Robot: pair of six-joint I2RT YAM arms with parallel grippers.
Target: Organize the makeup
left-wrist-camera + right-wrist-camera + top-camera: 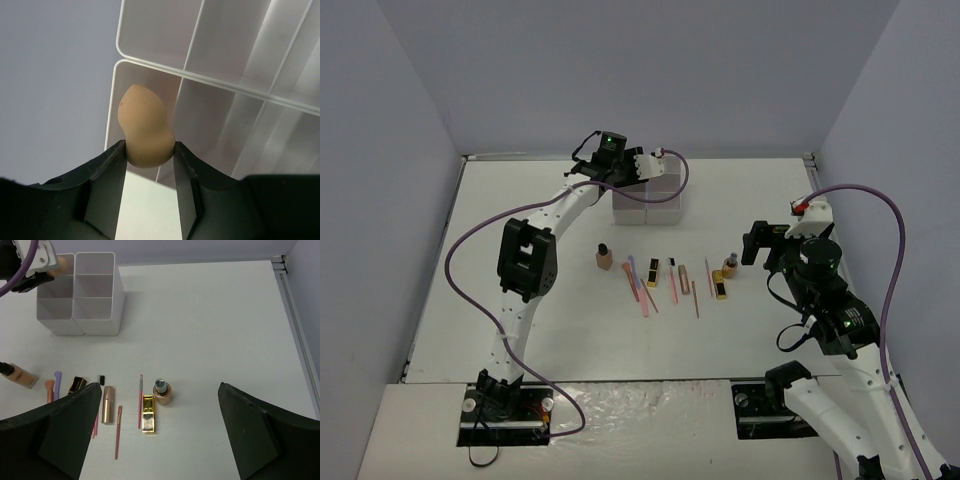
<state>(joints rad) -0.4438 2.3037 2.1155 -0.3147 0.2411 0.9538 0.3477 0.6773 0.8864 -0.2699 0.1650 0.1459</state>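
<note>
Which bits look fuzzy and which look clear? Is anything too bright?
Left wrist view: the peach sponge is clear, the left fingers pinching it are dark and slightly soft, and the white box behind looks washed out. Right wrist view: the right fingers are dark, blurry shapes up close, while the gold tube beyond is sharp. Top view: even light, only faint shadows.

- A flat white table top (570,340) fills the middle.
- A plain pale grey back wall (640,70) stands behind it.
- A pale grey left wall (370,200) and a pale grey right wall (910,120) close the sides.
- A shiny, crinkly white strip (650,430) lies along the near edge.
- The light is soft and even.
</note>
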